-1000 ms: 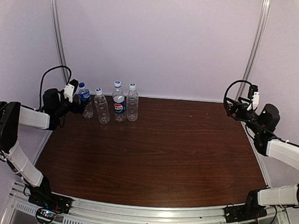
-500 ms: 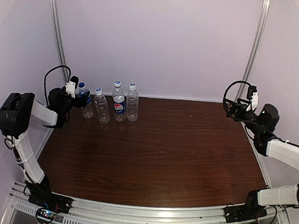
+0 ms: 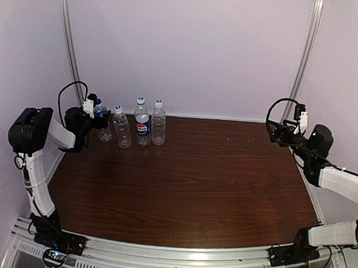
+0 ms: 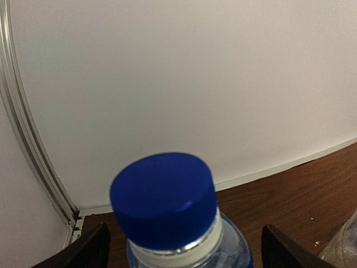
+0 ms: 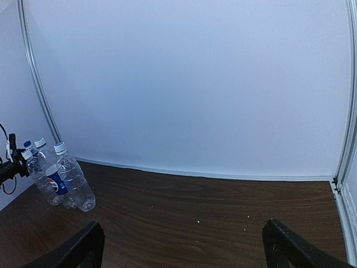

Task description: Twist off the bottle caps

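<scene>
- At the near edge of the table (image 3: 182,189) both bases sit as they did a second ago. The left arm (image 3: 30,131) has changed, though: its elbow has lifted from low by the left edge, and the forearm now reaches toward the far-left corner.
- The right pincer (image 3: 275,131) hangs above the right edge near the far-right corner, barely shifted. Its jaws are spread wide with nothing between them, and it is well apart from every bottle.
- The left pincer (image 3: 99,114) has slid in along the far-left corner and now stands over the blue-labelled bottle (image 3: 105,132). On my wrist view the dark blue cap (image 4: 163,198) sits between the two fingers (image 4: 83,254). The jaws are fully apart, with a clear gap on each side, so nothing is gripped.
- Along the far edge from that corner, the other three bottles stand upright in a row: a plain bottle (image 3: 122,132), the Pepsi bottle (image 3: 143,129) and a second plain one (image 3: 159,127). All three still wear their white caps (image 3: 141,100).
- My reading: the approach to the first cap is nearly done, and no cap is off yet. Next I would close on the blue cap and twist.
- With the right pincer so far away, nothing steadies the bottle, so it may simply spin or tip into its neighbour.
</scene>
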Available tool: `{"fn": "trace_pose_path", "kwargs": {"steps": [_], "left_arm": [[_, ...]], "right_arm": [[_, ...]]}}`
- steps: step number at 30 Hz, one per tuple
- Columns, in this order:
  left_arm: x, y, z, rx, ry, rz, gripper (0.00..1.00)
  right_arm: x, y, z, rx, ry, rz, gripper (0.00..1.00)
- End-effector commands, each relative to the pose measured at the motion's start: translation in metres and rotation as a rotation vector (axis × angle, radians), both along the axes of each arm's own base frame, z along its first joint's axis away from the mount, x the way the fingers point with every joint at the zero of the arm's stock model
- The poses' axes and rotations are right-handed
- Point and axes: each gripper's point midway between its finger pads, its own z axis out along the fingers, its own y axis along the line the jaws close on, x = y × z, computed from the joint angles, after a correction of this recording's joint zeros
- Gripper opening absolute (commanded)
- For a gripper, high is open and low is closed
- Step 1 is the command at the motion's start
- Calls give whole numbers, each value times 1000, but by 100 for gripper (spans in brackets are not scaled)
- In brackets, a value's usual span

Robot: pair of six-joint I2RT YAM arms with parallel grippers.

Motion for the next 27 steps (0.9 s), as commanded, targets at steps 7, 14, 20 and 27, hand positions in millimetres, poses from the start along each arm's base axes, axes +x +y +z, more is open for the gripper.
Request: {"fn": "trace_pose_path", "kwargs": {"steps": [7,14,20,27], "left_arm": [[7,5,7,-45,-94,10,85],[6,1,12,-51,-127,-16,68],[-8,3,28,-57,-181,0,53],[-9,-14,76,48,-178,29,53]], "right_arm": [[3,2,1,-11,14,-2,100],[1,1,2,-21,19,-6,100],[-2,0,4,-25,16,-11,100],[-7,2,12,-2,1,5,100]]}}
